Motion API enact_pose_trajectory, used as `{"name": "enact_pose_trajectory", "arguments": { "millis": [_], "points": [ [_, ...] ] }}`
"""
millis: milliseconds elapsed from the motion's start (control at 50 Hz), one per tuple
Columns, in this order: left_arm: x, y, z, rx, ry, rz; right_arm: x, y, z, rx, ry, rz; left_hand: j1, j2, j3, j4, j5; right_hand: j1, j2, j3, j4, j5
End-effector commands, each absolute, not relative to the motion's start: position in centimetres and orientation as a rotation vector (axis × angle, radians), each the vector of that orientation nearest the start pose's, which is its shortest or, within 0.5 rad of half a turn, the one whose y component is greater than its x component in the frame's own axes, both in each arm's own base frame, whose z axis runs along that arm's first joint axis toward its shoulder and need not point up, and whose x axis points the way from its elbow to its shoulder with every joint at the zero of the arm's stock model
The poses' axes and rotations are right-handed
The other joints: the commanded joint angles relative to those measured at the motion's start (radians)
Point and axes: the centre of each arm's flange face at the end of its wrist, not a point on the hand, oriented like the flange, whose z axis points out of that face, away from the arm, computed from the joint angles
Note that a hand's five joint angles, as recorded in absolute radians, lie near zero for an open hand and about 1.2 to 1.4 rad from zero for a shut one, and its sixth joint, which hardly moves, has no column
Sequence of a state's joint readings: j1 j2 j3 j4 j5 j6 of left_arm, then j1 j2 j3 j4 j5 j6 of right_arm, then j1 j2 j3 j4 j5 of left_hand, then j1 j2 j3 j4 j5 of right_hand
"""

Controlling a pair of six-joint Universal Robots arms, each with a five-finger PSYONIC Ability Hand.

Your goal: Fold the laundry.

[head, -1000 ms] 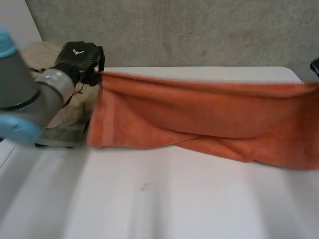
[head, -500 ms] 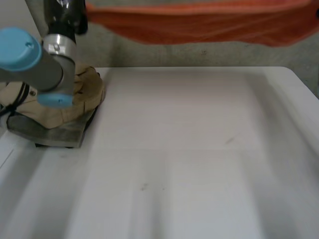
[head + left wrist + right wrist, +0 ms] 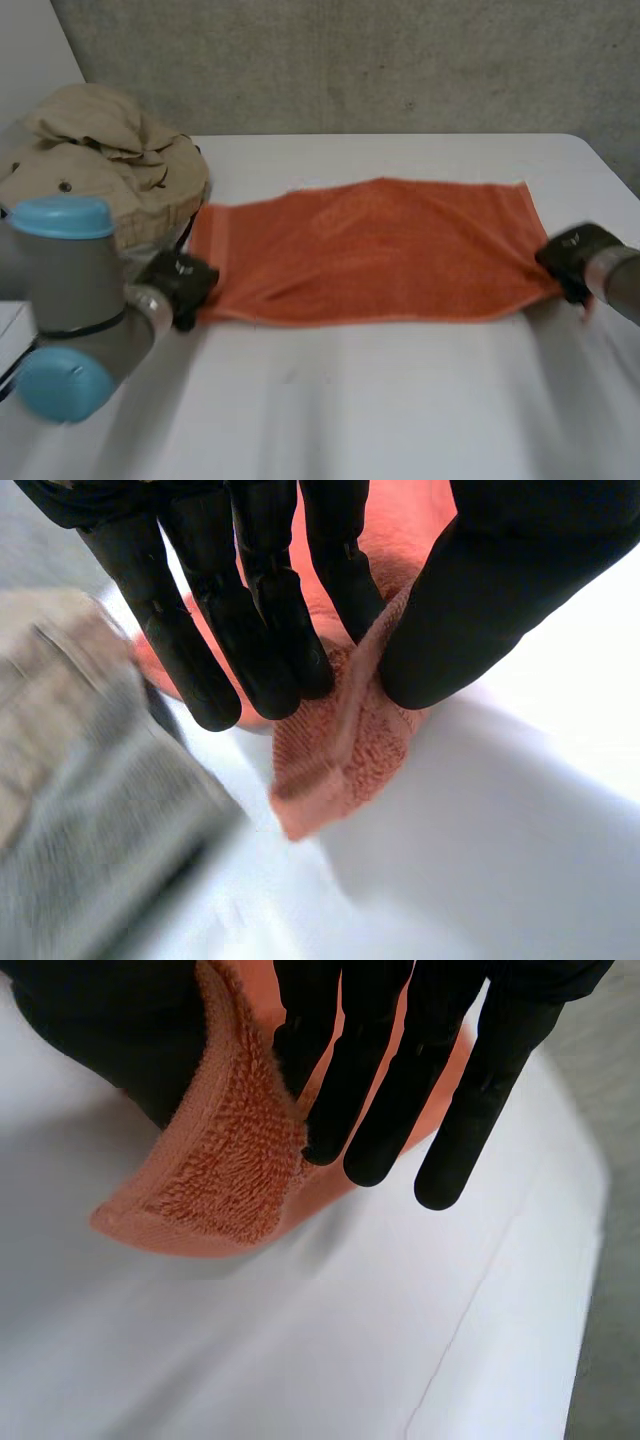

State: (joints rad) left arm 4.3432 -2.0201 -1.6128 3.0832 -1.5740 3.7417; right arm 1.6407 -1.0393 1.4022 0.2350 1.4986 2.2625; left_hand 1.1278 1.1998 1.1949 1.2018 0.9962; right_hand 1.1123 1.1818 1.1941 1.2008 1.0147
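Note:
An orange towel [image 3: 370,245] lies spread across the middle of the white table [image 3: 380,400]. My left hand [image 3: 180,285] is at its near left corner; the left wrist view shows the towel's corner [image 3: 335,755] pinched between the fingers [image 3: 265,610] and the thumb. My right hand [image 3: 575,255] is at the near right corner, where the towel's edge [image 3: 235,1160] is pinched between thumb and straight fingers [image 3: 370,1090].
A crumpled beige and grey cloth thing, like a bag, sits at the table's back left, close to my left arm [image 3: 75,300]. A grey wall runs behind the table. The table's right edge [image 3: 615,165] is near my right hand.
The towel was held stretched up in the air above the table; now both hands have come down toward the near side and it lies flat on the table.

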Motion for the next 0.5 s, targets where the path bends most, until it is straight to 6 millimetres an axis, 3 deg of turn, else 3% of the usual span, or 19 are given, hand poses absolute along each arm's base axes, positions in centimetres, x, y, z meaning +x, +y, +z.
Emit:
{"name": "enact_pose_trajectory", "arguments": {
  "millis": [20, 80, 160, 240, 320, 400, 500],
  "points": [
    [-21.5, -19.2, 17.8, 1.498, 2.227, -1.281, 11.8, -30.0, 18.9, -1.820, 2.786, -1.317, 0.268, 0.196, 0.201, 0.194, 0.225, 0.284, 0.214, 0.202, 0.195, 0.207],
    [-21.8, -19.5, 17.8, 1.559, 2.156, -1.297, 11.9, -30.5, 19.0, -1.796, 2.791, -1.384, 0.268, 0.196, 0.201, 0.194, 0.225, 0.284, 0.214, 0.202, 0.195, 0.207],
    [-22.9, -22.3, 17.5, 1.522, 2.073, -1.415, 13.0, -31.8, 18.4, -1.673, 2.767, -1.520, 0.268, 0.196, 0.201, 0.194, 0.225, 0.284, 0.214, 0.202, 0.195, 0.207],
    [-24.6, -26.5, 16.9, 1.400, 2.033, -1.594, 14.3, -34.6, 16.7, -1.533, 2.730, -1.680, 0.268, 0.196, 0.201, 0.194, 0.225, 0.284, 0.214, 0.202, 0.195, 0.207],
    [-25.9, -29.9, 16.2, 1.317, 2.024, -1.684, 15.6, -37.3, 16.8, -1.442, 2.642, -1.906, 0.268, 0.196, 0.201, 0.194, 0.225, 0.284, 0.214, 0.202, 0.195, 0.207],
    [-26.5, -32.5, 15.5, 1.233, 2.026, -1.680, 16.5, -40.0, 16.3, -1.405, 2.544, -2.095, 0.268, 0.196, 0.201, 0.194, 0.225, 0.284, 0.214, 0.202, 0.195, 0.207],
    [-27.9, -34.0, 14.8, 1.187, 2.007, -1.670, 17.7, -42.7, 15.7, -1.389, 2.429, -2.280, 0.268, 0.196, 0.201, 0.194, 0.225, 0.284, 0.214, 0.202, 0.195, 0.207]
  ]
}}
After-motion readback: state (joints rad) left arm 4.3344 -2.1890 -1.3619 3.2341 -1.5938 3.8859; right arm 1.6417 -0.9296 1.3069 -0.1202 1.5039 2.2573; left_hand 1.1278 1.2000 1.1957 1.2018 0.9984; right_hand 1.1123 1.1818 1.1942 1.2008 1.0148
